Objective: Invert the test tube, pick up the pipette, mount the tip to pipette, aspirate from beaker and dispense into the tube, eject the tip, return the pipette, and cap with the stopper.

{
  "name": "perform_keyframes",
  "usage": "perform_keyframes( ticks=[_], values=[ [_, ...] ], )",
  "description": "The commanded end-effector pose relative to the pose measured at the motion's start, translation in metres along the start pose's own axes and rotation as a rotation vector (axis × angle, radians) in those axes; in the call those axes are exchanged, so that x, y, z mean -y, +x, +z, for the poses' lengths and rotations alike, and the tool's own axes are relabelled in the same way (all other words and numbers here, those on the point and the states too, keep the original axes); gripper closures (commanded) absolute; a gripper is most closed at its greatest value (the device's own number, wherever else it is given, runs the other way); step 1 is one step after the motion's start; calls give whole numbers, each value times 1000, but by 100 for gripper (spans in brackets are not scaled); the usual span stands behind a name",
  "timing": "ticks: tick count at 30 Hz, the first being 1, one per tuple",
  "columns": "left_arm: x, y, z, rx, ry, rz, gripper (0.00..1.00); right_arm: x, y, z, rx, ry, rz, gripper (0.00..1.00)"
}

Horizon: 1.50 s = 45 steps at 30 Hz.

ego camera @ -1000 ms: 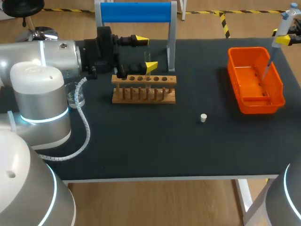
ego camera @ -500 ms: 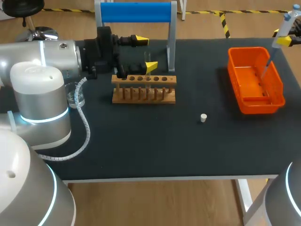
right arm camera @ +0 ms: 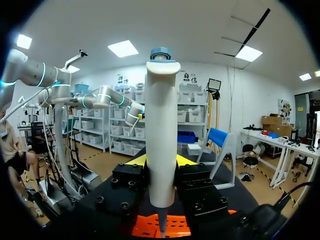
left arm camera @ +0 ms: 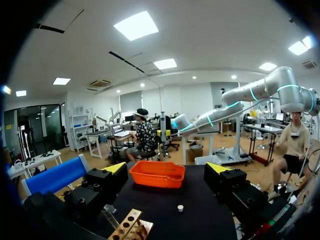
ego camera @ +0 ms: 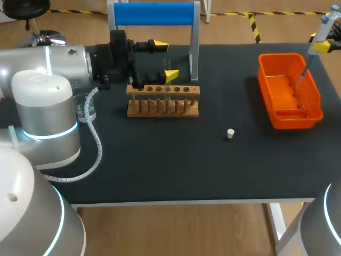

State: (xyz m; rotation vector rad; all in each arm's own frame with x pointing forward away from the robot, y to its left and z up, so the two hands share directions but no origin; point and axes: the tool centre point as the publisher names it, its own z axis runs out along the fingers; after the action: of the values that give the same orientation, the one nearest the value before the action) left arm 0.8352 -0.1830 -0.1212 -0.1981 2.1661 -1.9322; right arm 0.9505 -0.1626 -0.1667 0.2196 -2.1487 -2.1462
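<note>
My right gripper [ego camera: 322, 46] is at the far right corner, shut on the white pipette [ego camera: 318, 33], which hangs tilted with its thin lower end over the orange bin [ego camera: 315, 109]. In the right wrist view the pipette [right arm camera: 161, 135] stands upright between the yellow fingertips [right arm camera: 137, 160]. My left gripper [ego camera: 164, 60] is open, level with the table, just behind the wooden tube rack [ego camera: 163, 100], where a clear test tube [ego camera: 166, 74] stands. A small white stopper [ego camera: 230, 133] lies on the mat in front. The glass beaker [ego camera: 85, 109] sits by my left arm.
A blue-topped stand [ego camera: 154, 14] rises behind the rack at the table's far edge. From the left wrist, the orange bin [left arm camera: 157, 173], stopper [left arm camera: 180, 208] and rack [left arm camera: 127, 225] lie ahead of the open left gripper [left arm camera: 166, 168].
</note>
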Motion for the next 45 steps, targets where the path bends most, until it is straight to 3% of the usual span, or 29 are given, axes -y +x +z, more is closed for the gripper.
perform_keyframes(
  ticks=[1, 15, 21, 45],
  values=[
    [-1, 0, 0, 1, 2, 1, 0, 1, -4, -4, -28, -1, 0, 100],
    [-1, 0, 0, 1, 2, 1, 0, 1, -4, -4, -28, -1, 0, 100],
    [9, 5, 22, 27, -1, 20, 0, 1, -4, -4, -28, -1, 0, 100],
    [70, 7, 211, 71, -128, -35, 0, 1, -4, -4, -28, -1, 0, 100]
  ],
)
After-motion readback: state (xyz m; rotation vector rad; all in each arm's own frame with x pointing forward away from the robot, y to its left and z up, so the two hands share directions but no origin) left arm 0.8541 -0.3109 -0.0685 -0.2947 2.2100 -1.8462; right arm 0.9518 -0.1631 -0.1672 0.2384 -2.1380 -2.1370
